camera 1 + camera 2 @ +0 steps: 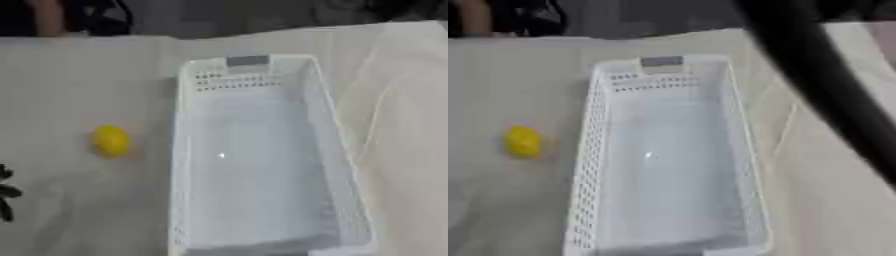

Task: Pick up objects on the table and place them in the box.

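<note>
One white box (pixel 262 160) is recorded on the tabletop (pixel 79 75), which is covered with a pale cloth. The box is long and rectangular, with perforated side walls and a grey tag (pixel 248 61) fixed at the rim of its far end. Nothing is seen lying inside the box; only a small bright glint is noted on its floor.

One small yellow object (pixel 110 141), rounded in outline, is observed on the cloth to the left of the box, level with about the middle of the box's length. It is set apart from the box's left wall and is touched by nothing. Its exact kind cannot be made out.

Dark fingers of the left robot hand (pixel 6 192) are noted at the picture's left edge in the left eye view, nearer than the yellow object and well apart from the box. Only the tips are shown; they are spread and nothing is held by them.

A black arm (pixel 824 85) is seen in the right eye view, crossing from above the far end of the box down past its right side. The right robot hand is not shown in either view, so its state cannot be told.
</note>
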Motion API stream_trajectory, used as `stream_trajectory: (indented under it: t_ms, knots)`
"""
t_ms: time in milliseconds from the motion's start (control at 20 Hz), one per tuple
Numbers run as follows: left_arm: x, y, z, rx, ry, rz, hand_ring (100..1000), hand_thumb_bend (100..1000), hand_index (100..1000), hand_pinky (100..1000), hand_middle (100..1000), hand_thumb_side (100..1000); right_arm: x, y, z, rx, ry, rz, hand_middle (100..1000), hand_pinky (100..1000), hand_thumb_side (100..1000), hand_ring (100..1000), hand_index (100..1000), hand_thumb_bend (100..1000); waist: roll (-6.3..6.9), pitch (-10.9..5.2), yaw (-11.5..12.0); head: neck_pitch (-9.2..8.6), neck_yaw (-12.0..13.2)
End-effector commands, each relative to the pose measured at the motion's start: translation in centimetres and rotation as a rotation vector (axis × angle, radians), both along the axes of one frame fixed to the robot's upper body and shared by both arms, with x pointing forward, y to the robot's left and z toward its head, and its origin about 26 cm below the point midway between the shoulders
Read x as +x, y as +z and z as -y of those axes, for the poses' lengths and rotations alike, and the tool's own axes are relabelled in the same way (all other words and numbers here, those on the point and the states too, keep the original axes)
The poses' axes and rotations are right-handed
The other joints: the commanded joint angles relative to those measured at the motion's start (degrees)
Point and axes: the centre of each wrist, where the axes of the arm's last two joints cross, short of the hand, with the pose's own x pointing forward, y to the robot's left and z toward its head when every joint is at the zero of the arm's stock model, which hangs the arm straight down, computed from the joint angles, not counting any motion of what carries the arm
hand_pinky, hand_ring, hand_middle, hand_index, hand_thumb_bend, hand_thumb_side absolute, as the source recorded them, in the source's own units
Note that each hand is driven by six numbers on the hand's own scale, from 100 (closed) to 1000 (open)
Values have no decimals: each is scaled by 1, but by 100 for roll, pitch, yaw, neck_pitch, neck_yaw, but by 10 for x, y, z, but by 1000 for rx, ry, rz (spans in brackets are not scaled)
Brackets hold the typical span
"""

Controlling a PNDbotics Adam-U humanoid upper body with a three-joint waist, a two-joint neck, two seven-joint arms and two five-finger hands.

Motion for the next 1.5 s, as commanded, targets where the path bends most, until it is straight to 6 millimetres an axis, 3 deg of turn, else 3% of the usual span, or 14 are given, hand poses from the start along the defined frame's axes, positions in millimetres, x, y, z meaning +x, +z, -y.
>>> stream_trajectory:
  t_ms: [50,100,300,400,500,750,1000,1200,1300,1500]
  knots:
    - [1,11,-14,59,90,1,501,100,689,233,564,898,-9,1,-2,24,-4,-34,712,486,879,609,724,100,26,-59,-12,-24,105]
    - [4,15,-18,90,129,-2,501,100,689,233,564,898,-8,1,-1,32,-2,-35,712,486,879,609,724,100,32,-53,-32,-33,101]
    - [22,46,-24,264,188,32,524,102,694,269,575,694,-7,2,3,46,12,-39,691,475,870,594,721,100,54,-36,-105,3,182]
    - [34,63,-25,351,189,60,531,180,699,280,582,589,-5,2,6,47,20,-37,687,473,870,591,720,100,62,-26,-149,8,231]
    - [46,77,-23,429,179,81,534,221,702,286,586,545,-3,2,8,48,28,-34,684,471,870,589,720,100,62,-18,-194,-4,272]
    - [73,95,-12,551,107,95,531,180,693,279,589,566,2,1,11,49,48,-31,682,470,870,587,720,100,73,10,-287,-37,355]
    - [92,105,9,593,21,127,527,155,691,272,588,580,6,0,12,49,63,-34,682,470,869,586,720,100,93,41,-343,61,412]
    - [103,106,27,571,-21,143,518,100,692,256,583,642,9,0,10,52,70,-36,682,470,869,585,720,100,84,66,-349,134,442]
    - [109,104,35,553,-28,141,517,104,692,254,583,619,10,0,9,53,71,-36,682,470,868,585,720,100,75,79,-349,167,432]
    - [114,98,47,570,-37,137,516,100,693,252,582,657,12,-1,6,54,75,-33,681,469,869,584,719,100,61,111,-342,209,407]
